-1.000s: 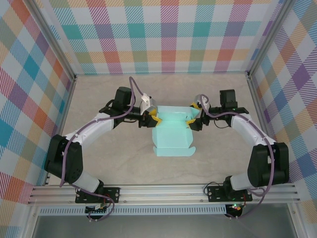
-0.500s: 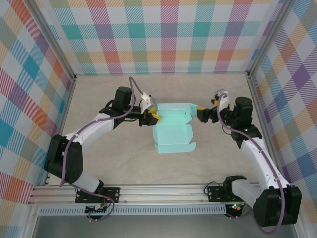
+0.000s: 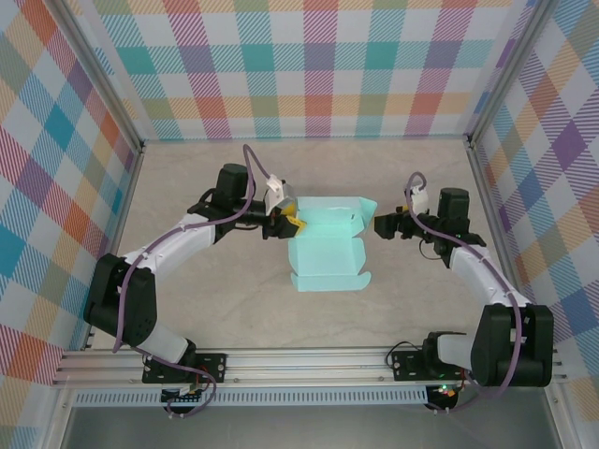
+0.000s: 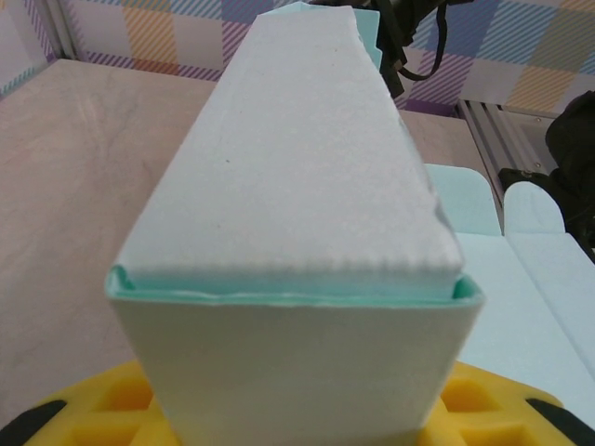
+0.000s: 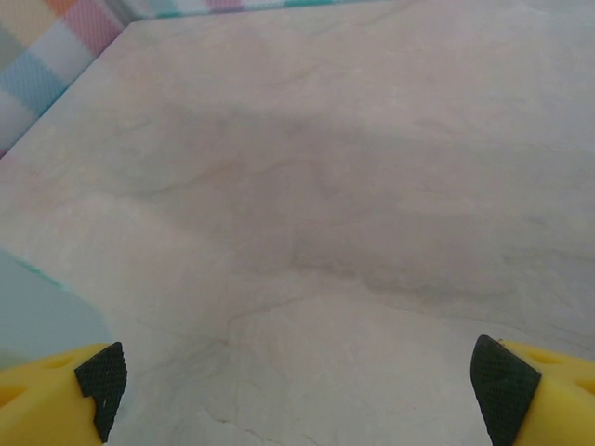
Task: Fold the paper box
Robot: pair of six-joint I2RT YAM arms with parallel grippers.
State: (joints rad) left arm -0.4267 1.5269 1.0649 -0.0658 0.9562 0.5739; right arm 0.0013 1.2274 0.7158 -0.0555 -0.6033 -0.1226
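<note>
Paper box (image 3: 325,253): half-folded. Left gripper (image 3: 292,221): still clamped on its 10 o'clock corner. Right gripper (image 3: 380,225): let go, drawn back toward 3 o'clock, jaws spread wide.

Box (image 3: 326,254): thin matt mint card, faintly grainy up close; counter (image 5: 325,186): smooth matt beige, stone-veined; right claw (image 5: 302,386): yellow plastic, slight sheen, with black rubbery-looking pads (image 5: 100,379); base rail (image 3: 299,360): ribbed bare metal.

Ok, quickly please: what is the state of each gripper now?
Left gripper: closed on the pale mint-turquoise card paper box.
Right gripper: open, holding nothing.
</note>
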